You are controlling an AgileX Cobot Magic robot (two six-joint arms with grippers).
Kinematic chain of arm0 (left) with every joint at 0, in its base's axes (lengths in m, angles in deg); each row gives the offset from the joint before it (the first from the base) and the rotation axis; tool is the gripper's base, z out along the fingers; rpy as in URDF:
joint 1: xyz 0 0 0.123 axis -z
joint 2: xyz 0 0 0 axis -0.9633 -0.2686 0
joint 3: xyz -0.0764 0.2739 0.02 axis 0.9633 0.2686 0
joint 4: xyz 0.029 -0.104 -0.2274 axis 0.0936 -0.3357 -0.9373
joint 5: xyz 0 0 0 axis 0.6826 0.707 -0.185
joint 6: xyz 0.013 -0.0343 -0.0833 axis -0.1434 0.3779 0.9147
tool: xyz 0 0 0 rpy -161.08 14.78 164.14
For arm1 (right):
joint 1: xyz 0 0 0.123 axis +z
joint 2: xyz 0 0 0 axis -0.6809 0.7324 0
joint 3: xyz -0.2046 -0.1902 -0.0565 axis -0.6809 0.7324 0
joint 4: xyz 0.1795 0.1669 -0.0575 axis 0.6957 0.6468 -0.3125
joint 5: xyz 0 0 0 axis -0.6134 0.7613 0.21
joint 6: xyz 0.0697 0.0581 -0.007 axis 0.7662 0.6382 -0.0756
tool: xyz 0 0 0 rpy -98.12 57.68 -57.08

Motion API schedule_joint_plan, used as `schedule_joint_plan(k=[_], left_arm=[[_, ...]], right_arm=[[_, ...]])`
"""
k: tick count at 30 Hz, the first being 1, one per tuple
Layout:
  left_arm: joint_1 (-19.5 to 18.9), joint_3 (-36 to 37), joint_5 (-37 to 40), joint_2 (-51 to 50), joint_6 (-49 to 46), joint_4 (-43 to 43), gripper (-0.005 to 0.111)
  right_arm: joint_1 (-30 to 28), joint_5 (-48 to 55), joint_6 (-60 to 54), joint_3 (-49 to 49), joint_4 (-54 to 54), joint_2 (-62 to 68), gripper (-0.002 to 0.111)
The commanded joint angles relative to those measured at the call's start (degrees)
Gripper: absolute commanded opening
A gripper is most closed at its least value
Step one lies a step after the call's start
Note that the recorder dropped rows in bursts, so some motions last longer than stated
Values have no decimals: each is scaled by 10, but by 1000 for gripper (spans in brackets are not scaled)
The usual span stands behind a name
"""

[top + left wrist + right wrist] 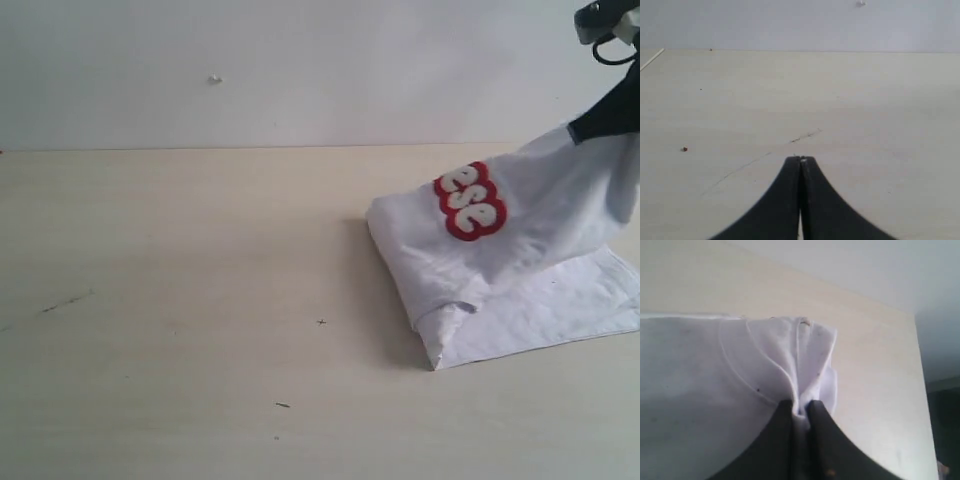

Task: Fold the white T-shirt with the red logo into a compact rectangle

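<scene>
The right gripper (800,409) is clamped on a bunched fold of the white T-shirt (715,390) – the cloth is squeezed between its two black fingers (782,425) and fans out from the pinch in soft pleats. In the exterior view this gripper (583,128) sits at the far right edge and holds that part of the shirt raised off the table (200,300). From there the fabric slopes down to the rest of the white T-shirt (520,270), which lies partly folded on the right side of the table, a flat layer spread underneath. The red logo (469,201) shows on the sloping upper layer, only its last few letters visible. The left gripper (801,161) has its fingers pressed together with nothing between them – it hangs over bare tabletop (865,100), well apart from the shirt. A tiny red speck (685,148) lies on the table nearby.
</scene>
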Motion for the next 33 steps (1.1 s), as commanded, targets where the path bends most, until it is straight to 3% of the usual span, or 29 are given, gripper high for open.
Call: schedule_joint_plan(k=[1,6,10,14,18,21,25,29,31,33], left_arm=[[4,1,-7,2,-2,0,0],[4,1,-7,2,-2,0,0],[4,1,-7,2,-2,0,0],[4,1,-7,2,-2,0,0],[4,1,-7,2,-2,0,0],[4,1,-7,2,-2,0,0],[4,1,-7,2,-2,0,0],[4,1,-7,2,-2,0,0],[4,1,-7,2,-2,0,0],[4,1,-7,2,-2,0,0]], right_arm=[[-2,28,34,-6,-54,61,0],[-2,-2,34,-7,-61,99,5],[-2,-4,37,-15,-57,97,27],[0,60,37,-42,-57,97,52],[0,98,37,-65,-30,86,58],[0,68,7,-65,43,73,56],[0,22,-154,-61,283,80,44],[0,50,-386,-61,547,119,16],[6,73,-452,-58,605,138,0],[21,76,-461,-47,616,159,0]])
